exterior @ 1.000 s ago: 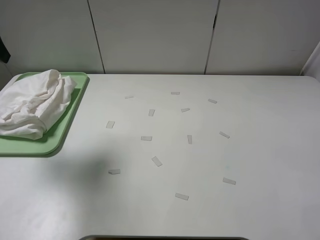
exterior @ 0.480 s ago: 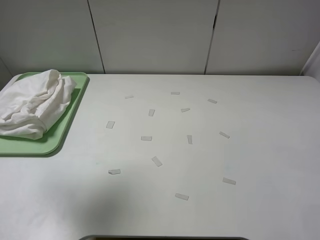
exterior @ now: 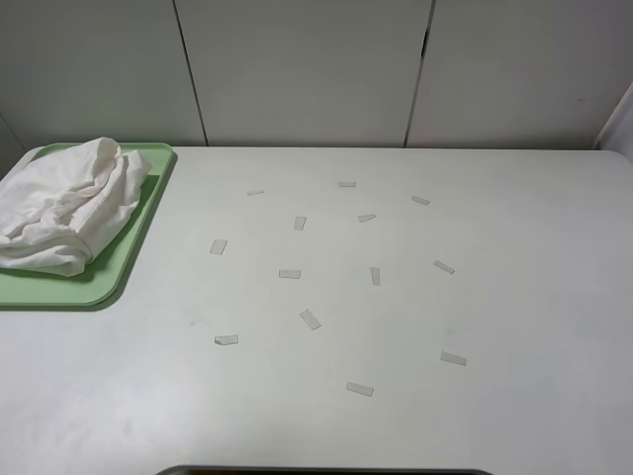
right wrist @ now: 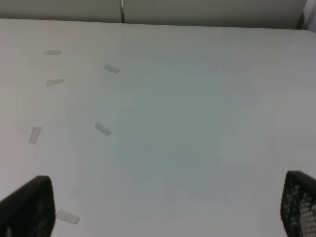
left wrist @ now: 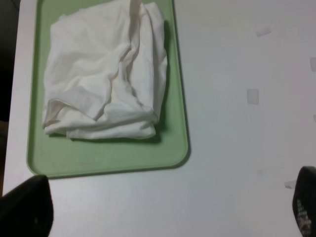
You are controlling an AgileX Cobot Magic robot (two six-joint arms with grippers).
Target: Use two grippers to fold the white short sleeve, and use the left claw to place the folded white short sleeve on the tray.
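The left claw (left wrist: 163, 207) hangs empty with its fingers (left wrist: 24, 207) spread wide, only the two tips showing at the edges of its wrist view. Bare table (left wrist: 237, 163) lies directly beneath it. Just ahead of the tips sits the tray (left wrist: 108, 160), and on it, farther out, the shirt (left wrist: 103, 74), folded into a loose, rumpled bundle that lies wholly inside the rim. The tips are well apart from the cloth, which suggests the placing is done and the claw stands off so as not to drag the bundle.

The right claw (right wrist: 163, 207) is likewise wide and empty. Below and ahead of it there is only table, dotted with small tape strips (right wrist: 102, 129) near its left fingertip and beyond; these probably mark where a shirt gets laid out.

Neither arm shows in the high view, which has the tray at the table's far left edge.
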